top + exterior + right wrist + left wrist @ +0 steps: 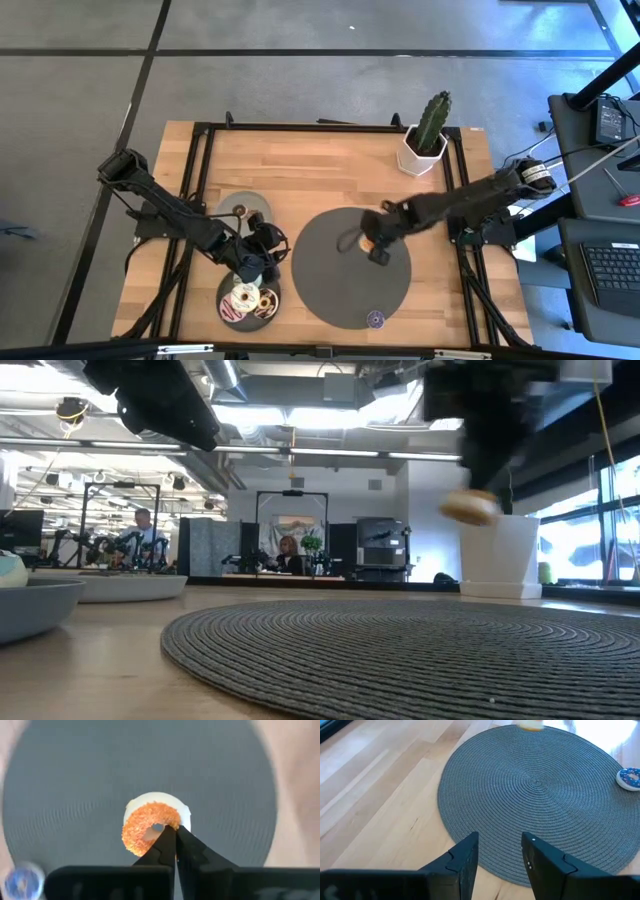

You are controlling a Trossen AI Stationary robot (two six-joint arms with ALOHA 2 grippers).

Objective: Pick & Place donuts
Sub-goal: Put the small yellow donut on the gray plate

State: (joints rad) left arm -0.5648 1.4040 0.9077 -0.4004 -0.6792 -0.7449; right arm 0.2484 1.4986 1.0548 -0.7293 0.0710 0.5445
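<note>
One orange donut (150, 828) hangs above the round grey mat (320, 270), pinched through its hole by the right tool (372, 243), whose fingers are closed on the ring's rim. It looks light and stiff, a toy ring with a gritty top, so a pinch across the rim through the hole should hold; a flat squeeze might slip. One purple donut (376, 319) lies on the mat's near edge. Beside the mat, one small plate (228, 307) carries about three donuts (253, 299); a second plate (252, 203) sits behind it. The left tool (499, 860) hovers open at the mat's edge on the desk (330, 165).
</note>
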